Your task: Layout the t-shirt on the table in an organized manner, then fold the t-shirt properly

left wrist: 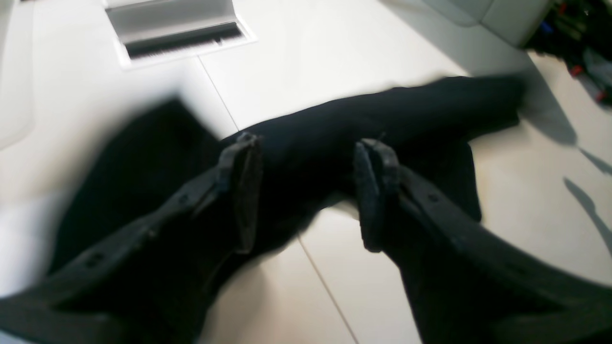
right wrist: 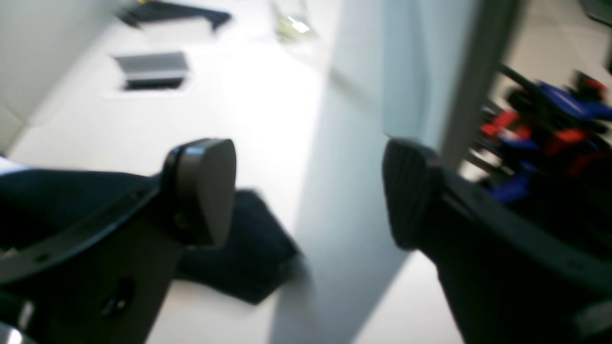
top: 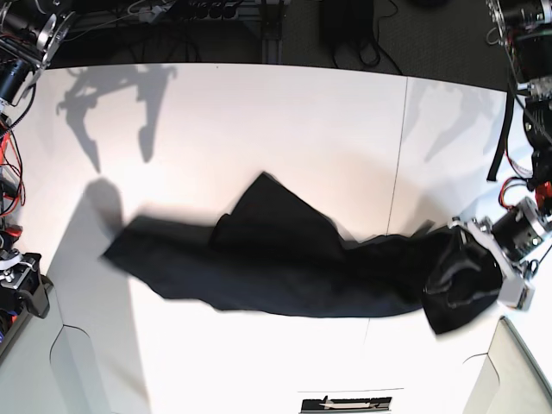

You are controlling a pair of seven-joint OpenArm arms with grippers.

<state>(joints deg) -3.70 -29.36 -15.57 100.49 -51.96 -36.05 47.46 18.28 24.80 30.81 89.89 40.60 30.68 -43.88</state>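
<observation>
The black t-shirt (top: pixel 285 259) lies stretched in a crumpled band across the white table (top: pixel 259 112), bunched into a lump at its right end. In the left wrist view my left gripper (left wrist: pixel 306 191) is open high above the t-shirt (left wrist: pixel 382 114), with cloth showing in the gap and neither finger pinching it. My right gripper (right wrist: pixel 308 191) is open wide over the table (right wrist: pixel 239 95) and holds nothing. A loose end of the t-shirt (right wrist: pixel 253 258) lies below its left finger (right wrist: pixel 205 191). Both wrist views are blurred.
A thin seam (top: pixel 398 172) crosses the table. A grey slotted panel (top: pixel 345 403) sits at the near edge. Grey angled panels (top: pixel 95 362) stand at the near corners. Red and blue clutter (right wrist: pixel 550 129) lies beyond the table edge.
</observation>
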